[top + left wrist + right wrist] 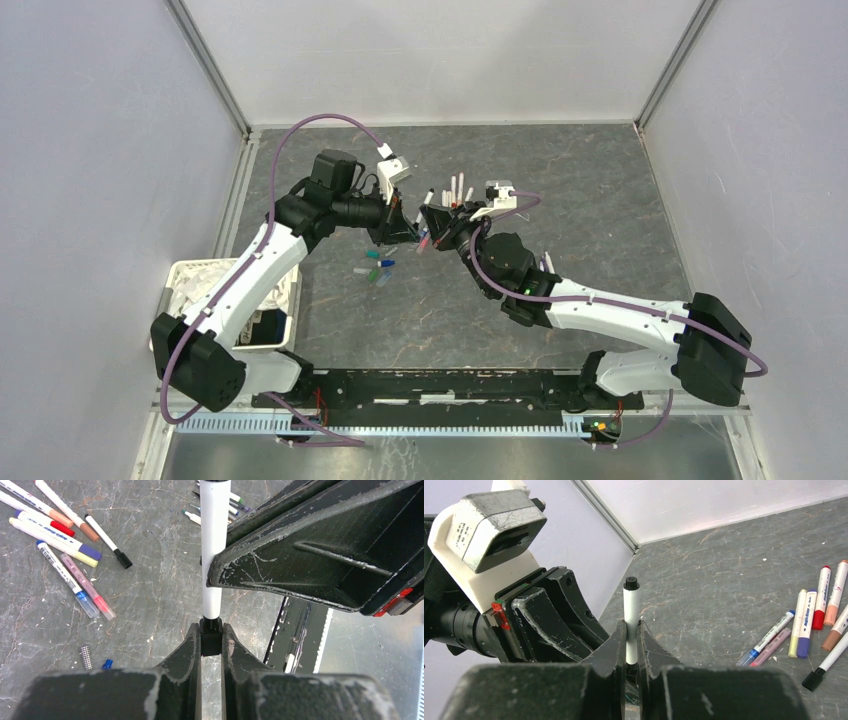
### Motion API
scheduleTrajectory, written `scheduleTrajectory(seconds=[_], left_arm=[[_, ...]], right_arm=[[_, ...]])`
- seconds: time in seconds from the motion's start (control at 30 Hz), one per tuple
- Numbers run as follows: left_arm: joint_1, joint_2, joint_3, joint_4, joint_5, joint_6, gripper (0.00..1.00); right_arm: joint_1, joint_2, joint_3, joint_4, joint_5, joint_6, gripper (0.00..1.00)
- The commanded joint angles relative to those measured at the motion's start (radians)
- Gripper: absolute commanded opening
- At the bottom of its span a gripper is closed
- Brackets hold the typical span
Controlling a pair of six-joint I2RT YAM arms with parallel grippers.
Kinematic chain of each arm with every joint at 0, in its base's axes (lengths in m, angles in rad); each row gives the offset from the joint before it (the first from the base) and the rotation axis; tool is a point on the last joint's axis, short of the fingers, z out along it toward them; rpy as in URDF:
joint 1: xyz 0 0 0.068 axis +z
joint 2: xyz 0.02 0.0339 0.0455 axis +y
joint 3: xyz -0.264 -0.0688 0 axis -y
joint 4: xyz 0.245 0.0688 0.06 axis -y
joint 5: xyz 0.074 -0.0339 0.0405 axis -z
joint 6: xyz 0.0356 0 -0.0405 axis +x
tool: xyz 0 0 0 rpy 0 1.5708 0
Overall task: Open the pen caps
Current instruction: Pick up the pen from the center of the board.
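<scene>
A white-barrelled pen [215, 525] is held in the air between both grippers. My left gripper [211, 630] is shut on its black pen cap [211, 640], which sits on the barrel's near end. My right gripper [631, 630] is shut on the white barrel [630, 605], whose black end plug [631, 583] points up. In the top view the left gripper [395, 228] and the right gripper [430, 222] meet tip to tip above the table's middle. Several capped pens [55, 530] lie on the table beside them. Several loose pen caps [378, 265] lie below the left gripper.
A white bin [185, 272] stands at the left edge beside the left arm. More pens [458, 188] lie just behind the grippers, and the pens [814, 610] show again in the right wrist view. White walls close the table in on three sides.
</scene>
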Motion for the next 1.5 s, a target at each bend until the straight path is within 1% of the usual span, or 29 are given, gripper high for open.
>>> scheduleTrajectory(seconds=[0.0, 0.07, 0.1, 0.13, 0.2, 0.3, 0.37, 0.43, 0.57, 0.7, 0.8, 0.93, 1.2, 1.37, 1.47], left_arm=[[0.002, -0.006, 0.02, -0.032, -0.049, 0.084, 0.02], [0.002, -0.005, 0.028, -0.091, -0.061, 0.171, 0.02], [0.001, -0.006, 0.028, -0.125, -0.071, 0.233, 0.02], [-0.001, -0.009, 0.024, -0.155, -0.095, 0.296, 0.02], [-0.005, -0.018, 0.009, -0.217, -0.149, 0.432, 0.02], [-0.014, -0.058, -0.036, -0.284, -0.224, 0.605, 0.02], [-0.03, -0.085, -0.067, -0.31, -0.268, 0.688, 0.02], [-0.05, -0.107, -0.079, -0.342, -0.288, 0.764, 0.02], [-0.116, -0.133, -0.085, -0.395, -0.358, 0.84, 0.02], [-0.163, -0.136, -0.075, -0.421, -0.42, 0.877, 0.02], [-0.184, -0.133, -0.063, -0.429, -0.445, 0.892, 0.02], [-0.209, -0.118, -0.053, -0.427, -0.481, 0.902, 0.02], [-0.256, -0.085, -0.028, -0.419, -0.558, 0.921, 0.02], [-0.271, -0.077, -0.025, -0.421, -0.58, 0.934, 0.02], [-0.285, -0.074, -0.032, -0.42, -0.589, 0.946, 0.02]], right_arm=[[0.01, -0.039, 0.013, -0.003, -0.02, -0.005, 0.18], [-0.029, -0.066, 0.036, -0.074, -0.1, -0.003, 0.31], [-0.073, -0.082, 0.046, -0.108, -0.176, 0.01, 0.36], [-0.13, -0.091, 0.062, -0.142, -0.295, 0.033, 0.41], [-0.234, -0.096, 0.116, -0.237, -0.504, 0.058, 0.46], [-0.355, -0.065, 0.234, -0.456, -0.726, 0.012, 0.57], [-0.391, -0.035, 0.299, -0.567, -0.834, -0.031, 0.61], [-0.414, 0.002, 0.335, -0.638, -0.946, -0.047, 0.64], [-0.427, 0.101, 0.387, -0.739, -1.151, -0.056, 0.65], [-0.424, 0.149, 0.369, -0.773, -1.215, -0.05, 0.65], [-0.424, 0.16, 0.348, -0.741, -1.258, -0.029, 0.65], [-0.403, 0.195, 0.361, -0.743, -1.317, -0.027, 0.64], [-0.333, 0.297, 0.407, -0.796, -1.338, -0.057, 0.62], [-0.308, 0.34, 0.424, -0.785, -1.349, -0.053, 0.59], [-0.294, 0.369, 0.438, -0.771, -1.362, -0.051, 0.56]])
